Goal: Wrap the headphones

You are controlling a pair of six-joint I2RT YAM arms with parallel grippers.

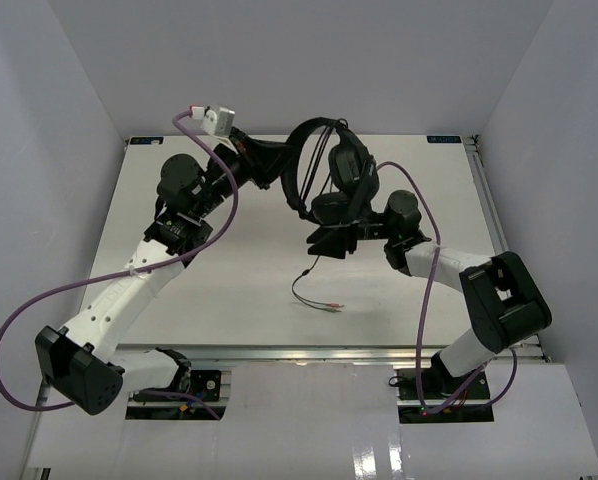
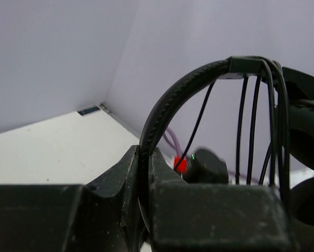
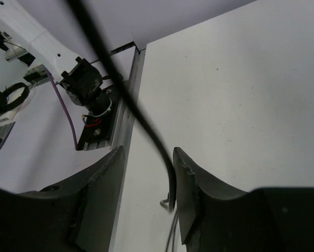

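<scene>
The black headphones hang in the air over the back of the table. My left gripper is shut on the padded headband, which runs up out of the closed jaws. Several turns of the thin black cable lie over the headband's top. My right gripper sits low under the earcups, open. The cable passes between its jaws, close to the right finger. The cable's free end with the two plugs lies on the table.
The white table is walled on three sides. Thick purple robot cables loop off both arms. The right wrist view shows the table's metal edge rail and a black motor beyond it.
</scene>
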